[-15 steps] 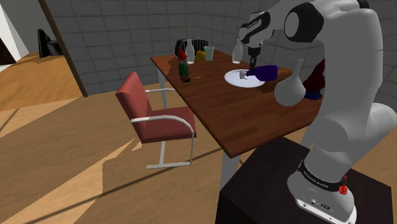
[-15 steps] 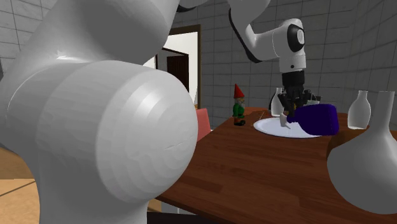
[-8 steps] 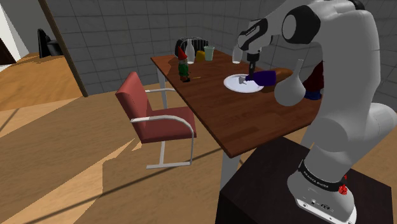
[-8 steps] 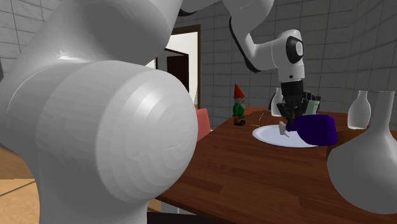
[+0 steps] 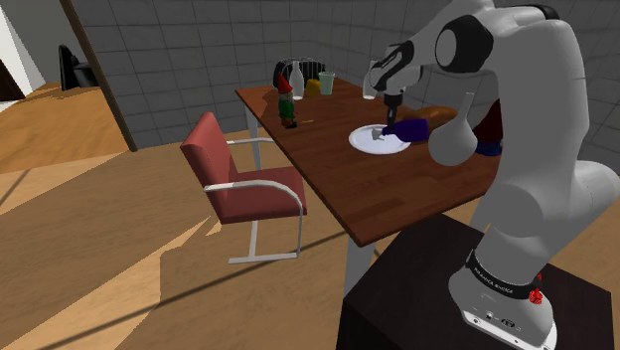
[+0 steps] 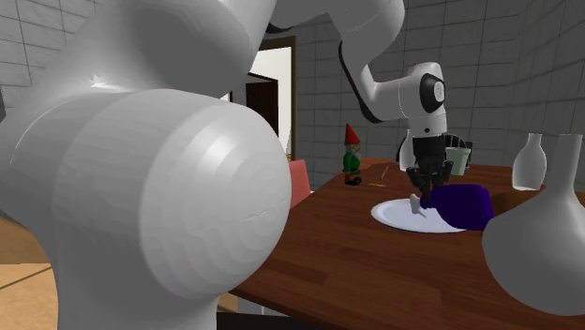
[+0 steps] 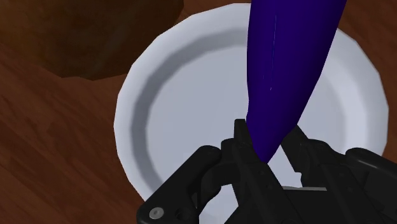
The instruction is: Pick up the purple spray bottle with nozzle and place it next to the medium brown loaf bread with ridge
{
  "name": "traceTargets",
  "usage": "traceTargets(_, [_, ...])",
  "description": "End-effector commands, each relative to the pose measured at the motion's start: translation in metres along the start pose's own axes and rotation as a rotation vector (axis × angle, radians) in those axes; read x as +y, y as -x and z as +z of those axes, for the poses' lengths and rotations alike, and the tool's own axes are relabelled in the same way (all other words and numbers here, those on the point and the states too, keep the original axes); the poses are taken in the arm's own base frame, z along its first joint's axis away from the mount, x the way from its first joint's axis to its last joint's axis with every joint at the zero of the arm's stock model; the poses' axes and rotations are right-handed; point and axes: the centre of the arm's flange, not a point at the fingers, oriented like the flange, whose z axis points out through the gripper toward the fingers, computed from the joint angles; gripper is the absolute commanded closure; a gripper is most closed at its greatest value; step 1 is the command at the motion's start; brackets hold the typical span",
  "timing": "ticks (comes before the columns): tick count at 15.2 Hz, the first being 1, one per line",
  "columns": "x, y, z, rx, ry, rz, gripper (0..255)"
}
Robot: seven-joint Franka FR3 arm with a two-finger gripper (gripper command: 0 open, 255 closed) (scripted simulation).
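Scene: a rendered room with grey tiled walls and a dark wooden table (image 5: 338, 174).
Arm: the white arm (image 5: 537, 149) rises from a dark box stand (image 5: 417, 298) at the shoulder view's lower right and reaches up and to the left over the table.
Gripper: the black gripper (image 7: 267, 153) points down over a white plate (image 7: 137, 108). Its fingers (image 7: 243, 143) are closed around the narrow end of the purple spray bottle (image 7: 289, 57).
Purple spray bottle: it lies on its side in the gripper's clasp, its broad body stretching away across the plate. In the second exterior view the bottle (image 6: 459, 203) sits low over the plate's (image 6: 398, 212) right part, below the gripper (image 6: 424, 187). Whether it touches the plate cannot be told.
Loaf: in the wrist view a dark brown loaf (image 7: 108, 38) rests on the table just beside the plate's rim.
Other items on the table: a gnome (image 5: 289, 107) with a red hat stands upright, well apart from the plate on the shoulder view's left. A white flask (image 5: 452, 139) stands near the bottle (image 5: 412, 128).
Beside the table: a red chair (image 5: 238, 184) with a metal frame.
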Motion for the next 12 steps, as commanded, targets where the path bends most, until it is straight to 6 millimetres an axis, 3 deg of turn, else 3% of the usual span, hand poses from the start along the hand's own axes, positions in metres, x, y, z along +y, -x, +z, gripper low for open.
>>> traceTargets(1, [-0.001, -0.001, 0.010, 0.000, 0.000, 0.001, 255])
traceTargets(4, [-0.002, -0.002, 0.024, 0.000, 0.000, 0.001, 255])
traceTargets(11, [-0.002, -0.002, 0.024, 0.000, 0.000, 0.001, 255])
traceTargets(12, [-0.002, -0.002, 0.024, 0.000, 0.000, 0.001, 0])
